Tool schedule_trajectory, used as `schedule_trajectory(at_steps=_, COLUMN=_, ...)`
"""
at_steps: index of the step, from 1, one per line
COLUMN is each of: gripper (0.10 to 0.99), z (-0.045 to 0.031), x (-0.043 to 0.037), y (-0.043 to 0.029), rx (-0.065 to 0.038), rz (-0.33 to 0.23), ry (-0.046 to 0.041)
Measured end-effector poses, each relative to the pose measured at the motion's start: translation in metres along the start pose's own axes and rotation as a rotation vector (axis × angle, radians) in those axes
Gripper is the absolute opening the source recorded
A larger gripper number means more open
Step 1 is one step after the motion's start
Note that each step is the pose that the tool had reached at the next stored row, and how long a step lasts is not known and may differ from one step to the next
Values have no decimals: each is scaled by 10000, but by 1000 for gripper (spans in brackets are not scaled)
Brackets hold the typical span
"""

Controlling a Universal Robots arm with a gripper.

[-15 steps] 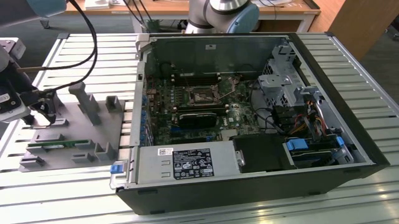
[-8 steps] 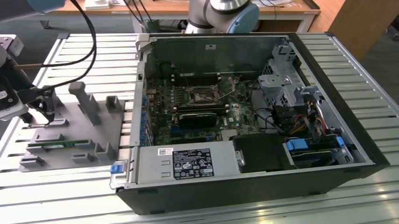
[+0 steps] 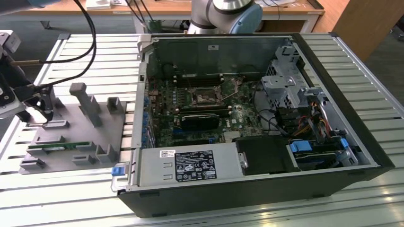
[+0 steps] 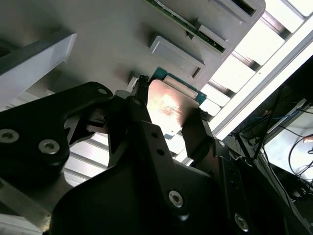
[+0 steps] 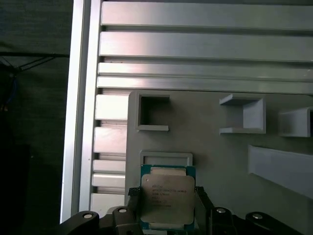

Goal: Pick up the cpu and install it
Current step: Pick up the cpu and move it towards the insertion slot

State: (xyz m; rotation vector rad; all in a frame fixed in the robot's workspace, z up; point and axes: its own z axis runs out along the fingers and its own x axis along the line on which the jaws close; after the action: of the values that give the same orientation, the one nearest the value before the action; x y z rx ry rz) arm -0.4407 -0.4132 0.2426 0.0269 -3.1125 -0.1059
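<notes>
Here, the gripper (image 5: 166, 194) has its 2 fingers (image 5: 133, 192) narrowed against opposite edges of the cpu (image 5: 167, 200), a shiny silver-topped, green-rimmed square near the gray fixture plate's (image 5: 205, 112) edge.

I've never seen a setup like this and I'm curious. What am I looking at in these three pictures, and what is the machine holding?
The machine is a robot arm with a gripping tool at its end. The exterior view comes from a camera off the arm: it shows a slatted metal table carrying an open computer case, motherboard exposed, and a grey parts tray with a green memory stick. Both wrist views come from cameras riding on the arm. There the tool's fingers sit against two opposite sides of the cpu, a silver-topped square chip, at the tray.
</notes>
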Motion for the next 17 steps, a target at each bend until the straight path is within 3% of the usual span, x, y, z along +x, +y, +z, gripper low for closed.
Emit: schedule_trajectory(at_steps=17, gripper=529, z=-249, x=7, y=17, rx=-36, rz=-2, ry=-5)
